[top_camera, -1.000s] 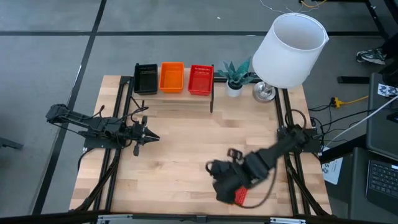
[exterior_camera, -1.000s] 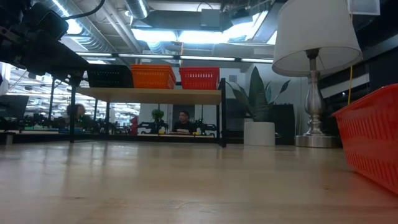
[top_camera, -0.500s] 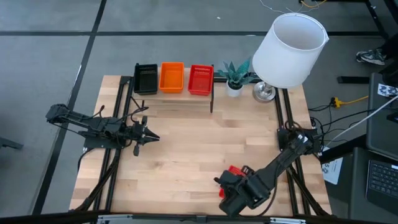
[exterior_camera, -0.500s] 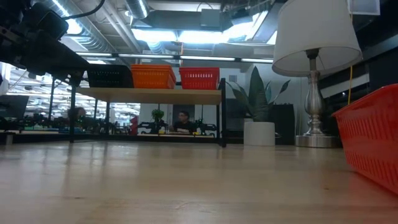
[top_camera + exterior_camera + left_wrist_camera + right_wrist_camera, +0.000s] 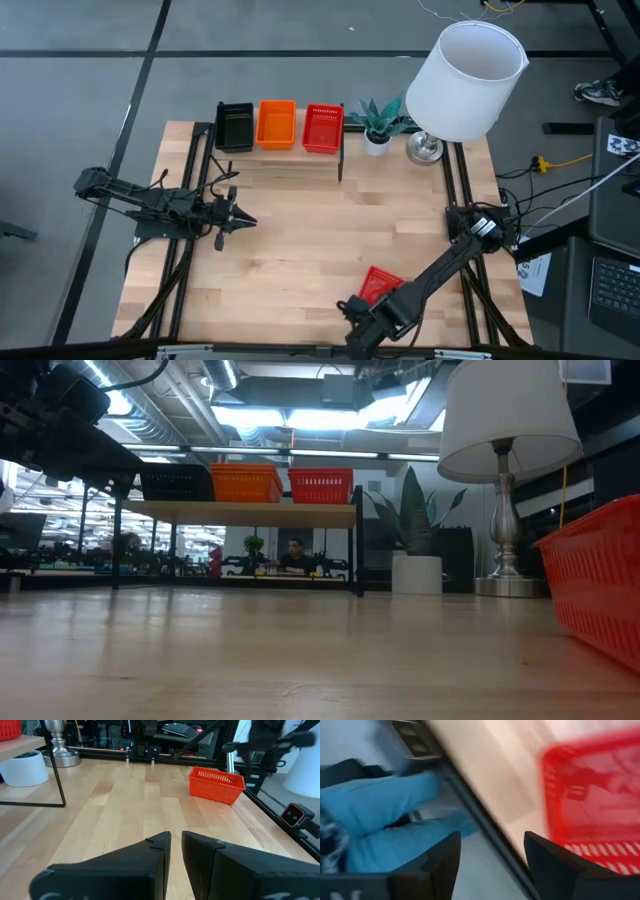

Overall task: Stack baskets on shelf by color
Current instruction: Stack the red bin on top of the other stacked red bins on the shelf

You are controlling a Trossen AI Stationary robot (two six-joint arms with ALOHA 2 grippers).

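Observation:
On the shelf [image 5: 282,161] at the table's far left, a black basket [image 5: 234,126], an orange basket [image 5: 277,124] and a red basket [image 5: 323,128] stand side by side on their bottoms. Another red basket [image 5: 381,285] stands on the tabletop near the front right, also seen in the left wrist view [image 5: 216,784]. My right gripper [image 5: 352,316] is open just near-left of it at the table's near edge. The basket [image 5: 590,795] lies off to one side of its fingers, not between them. My left gripper [image 5: 248,221] hovers at the left middle, shut and empty.
A big white lamp [image 5: 465,80] and a potted plant [image 5: 377,138] stand at the far right next to the shelf. Beyond the table's near edge, someone in blue clothing [image 5: 380,820] shows. Bare wood [image 5: 320,230] lies between the two arms.
My right gripper has swung off the red basket toward the table's near edge and a little leftward, uncovering the basket. The basket has stayed put on the tabletop.

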